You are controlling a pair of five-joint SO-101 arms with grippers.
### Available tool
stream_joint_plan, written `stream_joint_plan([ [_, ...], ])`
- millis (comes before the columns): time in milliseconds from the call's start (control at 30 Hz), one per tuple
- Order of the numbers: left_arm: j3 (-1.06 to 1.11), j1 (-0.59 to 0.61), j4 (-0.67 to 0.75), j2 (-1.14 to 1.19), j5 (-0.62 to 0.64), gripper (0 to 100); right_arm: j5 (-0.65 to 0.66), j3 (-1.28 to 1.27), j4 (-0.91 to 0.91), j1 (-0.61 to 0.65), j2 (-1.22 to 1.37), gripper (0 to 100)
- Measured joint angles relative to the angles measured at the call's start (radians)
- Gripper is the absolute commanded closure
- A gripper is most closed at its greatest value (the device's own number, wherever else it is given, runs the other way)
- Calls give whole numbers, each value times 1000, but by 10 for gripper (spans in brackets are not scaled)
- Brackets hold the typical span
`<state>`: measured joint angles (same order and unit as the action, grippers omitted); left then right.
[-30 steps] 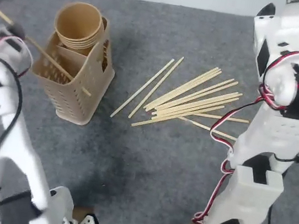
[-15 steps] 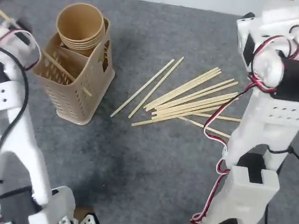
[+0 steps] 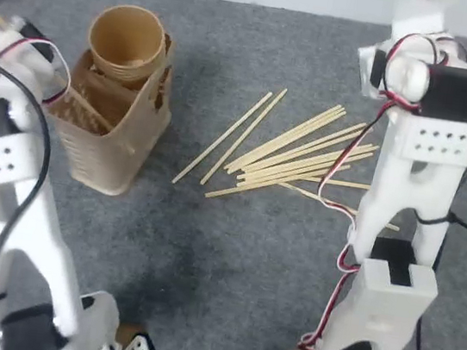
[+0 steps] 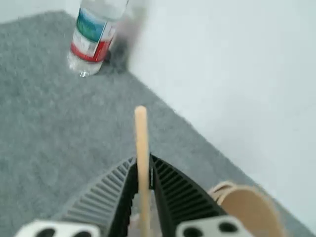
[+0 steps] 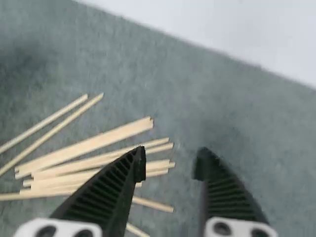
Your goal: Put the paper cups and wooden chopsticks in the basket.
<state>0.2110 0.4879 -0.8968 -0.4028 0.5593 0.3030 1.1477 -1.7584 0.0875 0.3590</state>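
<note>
The left pincer [image 4: 142, 168] is pressed together on a single wooden chopstick [image 4: 140, 131]. It is a slim, pale stick with a blunt rounded end that stands out past the ribbed black fingertips. Just beside the pincer, lower down, the brown rim of the paper cups [image 4: 245, 205] shows. In the high view these cups are a nested stack of plain kraft brown. They stand in one end compartment of the basket [image 3: 119, 155], a beige plastic one with slotted walls. A pale stick slants inside the compartment next to the cups; whether it is the held one cannot be told. Well beyond the held stick's end, a clear bottle [image 4: 96, 34] with a red and blue label stands on the grey worktop [image 4: 44, 123], close to the white wall [image 4: 237, 74].

The right pincer [image 5: 171, 157] is about half open with nothing between its fingers, and it hangs above the worktop. Nearest it, just by one fingertip, lie the ends of the loose chopsticks [image 5: 94, 155], a fanned heap of long, pale, straight sticks that overlap one another. Farther from the pincer and apart from the heap, a pair of chopsticks [image 5: 52, 123] lies almost parallel, between the heap and the basket.
</note>
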Motion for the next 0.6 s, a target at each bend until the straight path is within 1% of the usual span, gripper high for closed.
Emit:
stream_joint_plan([
  [167, -74, -44, -51, -92, -44, 990, 0, -100, 0, 3, 0, 983],
  [300, -101, -83, -68, -133, -54, 990, -2, -170, 0, 2, 0, 986],
  [500, -106, -78, -106, -143, -58, 990, -38, -199, 0, 3, 0, 986],
  [600, -106, -64, -107, -143, -91, 989, -41, -199, 0, 8, 0, 987],
])
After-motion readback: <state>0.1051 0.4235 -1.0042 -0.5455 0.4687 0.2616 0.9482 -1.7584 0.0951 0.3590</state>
